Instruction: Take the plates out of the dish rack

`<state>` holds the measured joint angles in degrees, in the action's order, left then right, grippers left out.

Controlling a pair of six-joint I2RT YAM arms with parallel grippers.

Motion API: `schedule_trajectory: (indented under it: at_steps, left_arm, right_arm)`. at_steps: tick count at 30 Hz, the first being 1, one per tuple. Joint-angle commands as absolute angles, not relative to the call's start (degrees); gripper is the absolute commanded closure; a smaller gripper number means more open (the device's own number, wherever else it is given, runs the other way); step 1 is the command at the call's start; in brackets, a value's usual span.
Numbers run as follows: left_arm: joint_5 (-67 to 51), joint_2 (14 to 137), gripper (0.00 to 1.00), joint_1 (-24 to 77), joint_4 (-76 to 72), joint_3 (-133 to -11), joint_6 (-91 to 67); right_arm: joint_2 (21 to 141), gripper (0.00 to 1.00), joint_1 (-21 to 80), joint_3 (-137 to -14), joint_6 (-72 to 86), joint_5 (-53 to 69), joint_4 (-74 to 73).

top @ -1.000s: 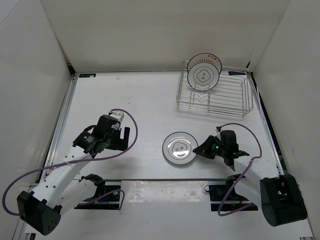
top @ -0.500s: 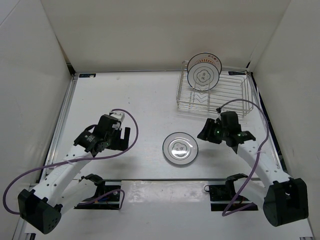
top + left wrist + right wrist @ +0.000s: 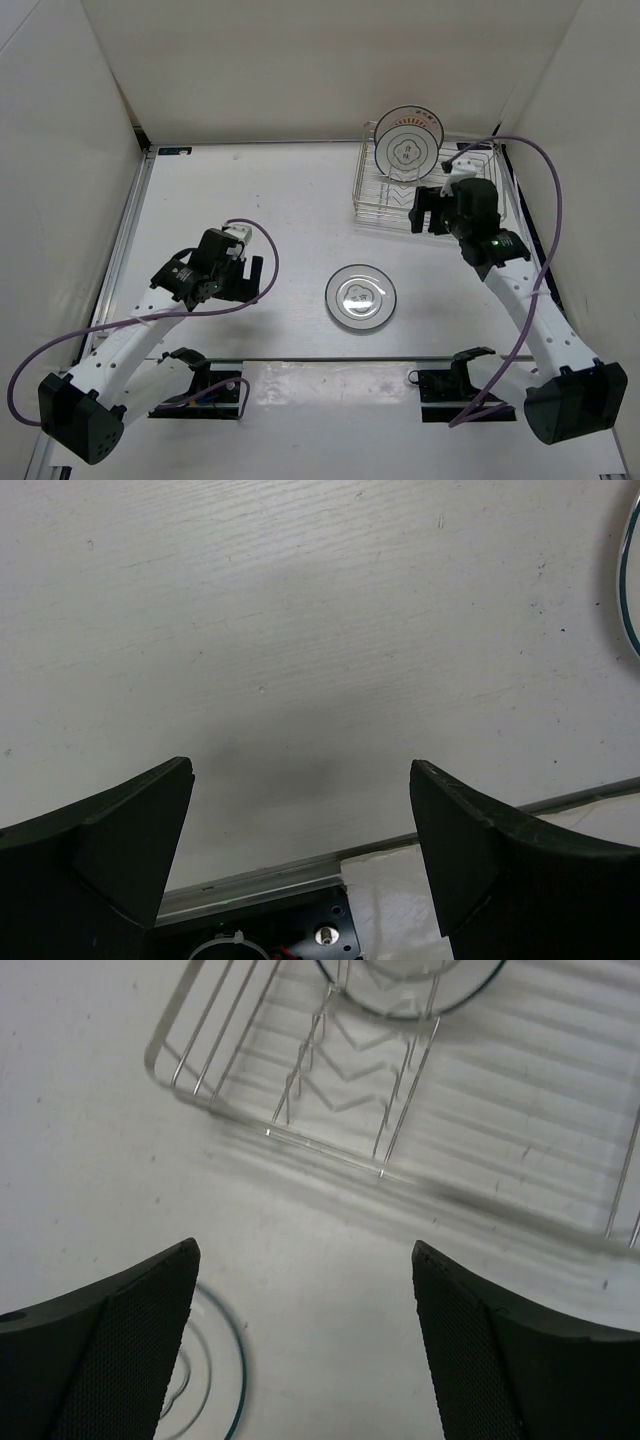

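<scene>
The silver wire dish rack (image 3: 455, 195) stands at the back right. Two plates stand upright at its left end: a front one with a flower mark (image 3: 405, 150) and one close behind with orange ticks round its rim (image 3: 420, 116). Another plate (image 3: 360, 297) lies flat on the table's near middle. My right gripper (image 3: 426, 212) hovers open and empty over the rack's near edge. In the right wrist view, my right gripper (image 3: 303, 1260) frames bare table, with the rack (image 3: 500, 1110), a racked plate (image 3: 410, 990) and the flat plate (image 3: 215, 1380) showing. My left gripper (image 3: 255, 280) (image 3: 300, 780) is open over bare table.
White walls close in the table on the left, back and right. A metal rail (image 3: 300, 875) runs along the table's near edge under my left gripper. The flat plate's rim (image 3: 630, 580) shows at the right edge of the left wrist view.
My right gripper has opened, left the plate flat on the table, and swung back and up to the rack's near edge. The left arm has barely moved.
</scene>
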<state>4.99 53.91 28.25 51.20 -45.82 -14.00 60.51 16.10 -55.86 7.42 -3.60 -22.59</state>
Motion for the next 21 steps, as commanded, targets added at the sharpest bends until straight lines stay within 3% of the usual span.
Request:
schedule_trajectory:
  at_steps: [1,4,7,8,9,10,11,12,13,14,15,16,21]
  left_arm:
    - [3.3,53.3,0.00,28.4,51.0,-46.4,-14.3]
    - [2.8,53.8,0.00,28.7,51.2,-46.5,-14.3]
    - [1.9,53.5,0.00,28.7,51.2,-46.6,-14.3]
    - [1.6,53.7,0.00,28.6,51.1,-46.5,-14.4]
    - [1.2,53.5,0.00,28.7,51.2,-46.6,-14.4]
    - [1.1,53.5,0.00,28.7,51.2,-46.6,-14.4]
    - [0.9,53.5,0.00,28.7,51.2,-46.8,-14.4]
    - [0.7,53.3,0.00,28.7,51.4,-46.7,-14.5]
    - [0.7,53.3,0.00,28.7,51.5,-46.9,-14.7]
    - [0.8,53.3,0.00,28.6,51.9,-46.9,-14.7]
    - [0.9,53.4,0.00,28.6,52.1,-47.3,-14.9]
    - [0.9,53.3,0.00,28.7,52.2,-47.4,-14.9]
    - [0.9,52.2,0.00,28.6,52.6,-47.5,-15.0]
  right_arm:
    - [64.9,0.11,15.7,-53.7,-5.3,-5.7,-0.8]
    - [73.8,0.11,15.3,-57.0,-13.2,-3.3,6.9]
    - [81.7,0.20,14.3,-64.7,-16.9,-0.6,6.6]
    - [83.4,0.45,13.5,-67.9,-18.6,1.9,6.6]
    - [87.9,0.78,13.1,-71.8,-19.0,1.8,4.9]
    - [89.7,1.00,12.8,-75.7,-18.9,1.1,3.6]
    - [91.3,1.00,12.2,-77.8,-18.9,-1.6,2.0]
    - [92.4,0.98,12.0,-79.3,-19.2,-1.7,1.3]
    - [95.7,0.76,11.5,-82.7,-19.5,-1.5,1.1]
    - [96.8,0.62,11.1,-83.2,-20.6,-1.8,1.2]
    - [98.9,0.30,10.6,-84.8,-21.3,-2.0,1.8]
    - [99.6,0.23,9.9,-85.3,-21.3,-1.6,2.5]
    - [105.8,0.15,5.8,-90.9,-20.3,5.2,1.1]
